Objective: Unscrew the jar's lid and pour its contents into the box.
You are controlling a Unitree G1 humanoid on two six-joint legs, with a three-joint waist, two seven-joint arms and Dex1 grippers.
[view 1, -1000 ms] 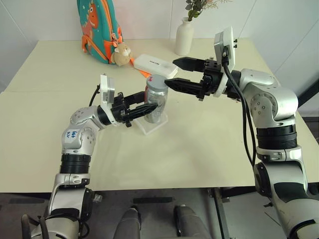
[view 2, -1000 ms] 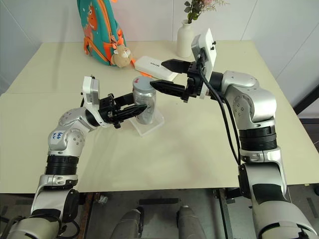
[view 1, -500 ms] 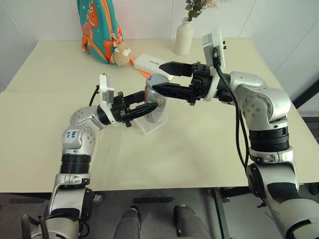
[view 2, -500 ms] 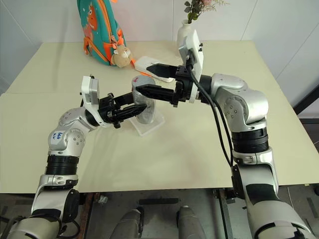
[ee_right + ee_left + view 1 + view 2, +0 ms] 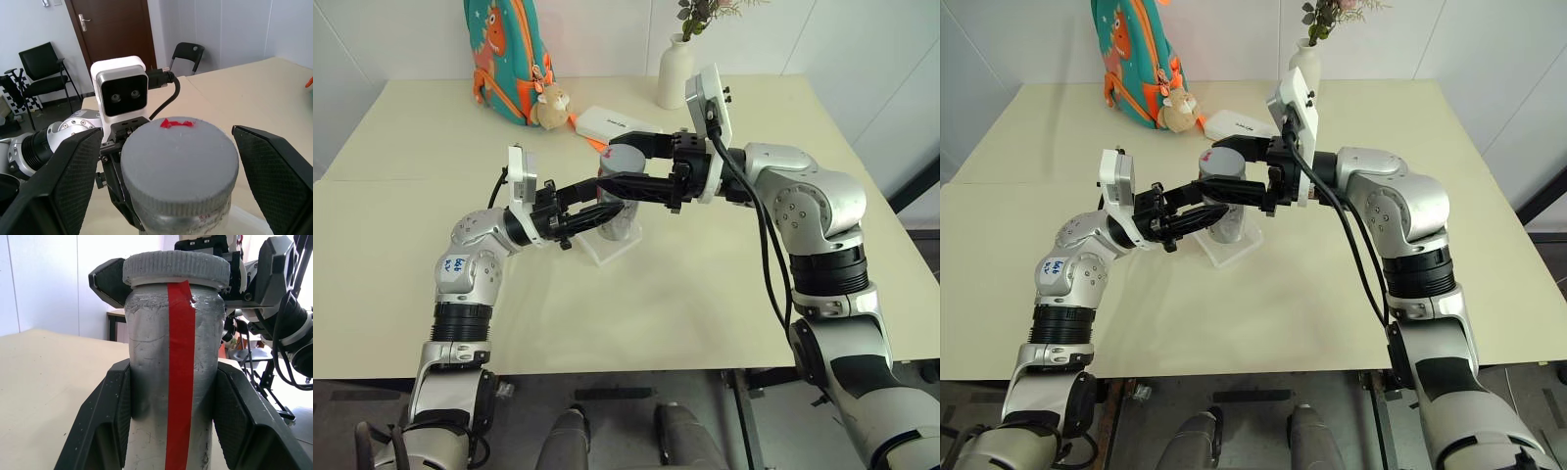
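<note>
Left pincer (image 5: 597, 212) grips jar (image 5: 171, 377) (right pincer (image 5: 166, 181) straddles lid (image 5: 180, 154)).

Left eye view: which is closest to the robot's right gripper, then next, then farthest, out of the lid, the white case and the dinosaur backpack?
1. The lid, between the right gripper fingers.
2. The white case, just behind it.
3. The dinosaur backpack, at the table's far left.

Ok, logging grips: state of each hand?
Left hand: shut on the silvery cylindrical jar.
Right hand: open, straddling the grey round lid.
</note>
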